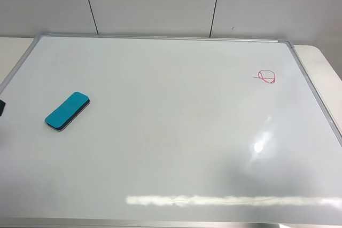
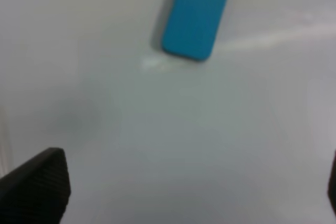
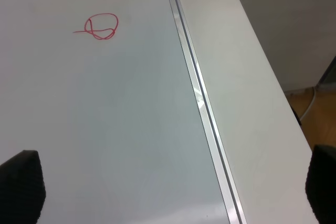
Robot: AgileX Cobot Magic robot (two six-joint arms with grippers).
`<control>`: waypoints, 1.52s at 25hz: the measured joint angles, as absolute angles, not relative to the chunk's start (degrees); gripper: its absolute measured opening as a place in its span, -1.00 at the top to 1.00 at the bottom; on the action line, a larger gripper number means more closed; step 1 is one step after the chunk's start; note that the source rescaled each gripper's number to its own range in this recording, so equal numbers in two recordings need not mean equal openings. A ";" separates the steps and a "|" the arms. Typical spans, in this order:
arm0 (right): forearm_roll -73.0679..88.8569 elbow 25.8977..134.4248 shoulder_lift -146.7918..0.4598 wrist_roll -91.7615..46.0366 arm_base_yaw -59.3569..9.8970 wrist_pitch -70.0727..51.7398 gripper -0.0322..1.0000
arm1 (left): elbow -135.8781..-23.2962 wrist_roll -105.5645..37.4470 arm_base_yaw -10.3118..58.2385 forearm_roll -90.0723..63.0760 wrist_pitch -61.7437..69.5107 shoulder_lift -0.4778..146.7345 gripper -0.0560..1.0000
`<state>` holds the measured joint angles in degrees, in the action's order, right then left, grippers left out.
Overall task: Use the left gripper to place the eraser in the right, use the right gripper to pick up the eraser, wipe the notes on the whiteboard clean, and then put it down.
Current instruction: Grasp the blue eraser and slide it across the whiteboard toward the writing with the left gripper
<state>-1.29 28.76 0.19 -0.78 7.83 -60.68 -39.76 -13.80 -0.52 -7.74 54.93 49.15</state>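
The teal-blue eraser lies flat on the left part of the whiteboard; it also shows in the left wrist view. The red notes sit at the board's far right and show in the right wrist view. My left gripper is open and empty, hovering short of the eraser; only a dark tip shows at the high view's left edge. My right gripper is open and empty over the board's right frame, well short of the notes. It is out of the high view.
The whiteboard lies on a cream table that shows past its right frame. A grey panelled wall stands behind. Past the table's right edge the right wrist view shows the floor and a cable.
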 joint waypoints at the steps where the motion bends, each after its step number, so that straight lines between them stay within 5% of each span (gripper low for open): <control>1: -1.29 28.76 0.19 -0.78 7.83 -60.68 -1.00 | -40.54 -15.39 -0.52 -8.00 54.93 52.76 -1.00; 6: -1.29 28.76 0.19 -0.78 7.83 -60.68 -1.00 | -44.80 -20.93 -0.52 -8.21 51.03 65.96 -0.96; 10: -1.29 28.76 0.19 -0.78 7.83 -60.68 -1.00 | -47.53 -22.78 -0.52 -7.35 47.55 73.24 -0.69; 13: -1.29 28.76 0.19 -0.78 7.83 -60.68 -1.00 | -48.87 -23.02 0.17 -5.51 45.20 78.07 -0.36; 18: -1.29 28.76 0.19 -0.78 7.83 -60.68 -1.00 | -52.18 -22.72 2.98 -4.72 43.85 86.52 0.59; 20: -1.29 28.76 0.19 -0.78 7.83 -60.68 -1.00 | -53.15 -22.21 4.26 -4.72 43.78 89.93 0.79; 38: -1.29 28.76 0.19 -0.78 7.83 -60.68 -1.00 | -55.01 -21.02 6.98 -3.27 37.40 105.33 0.88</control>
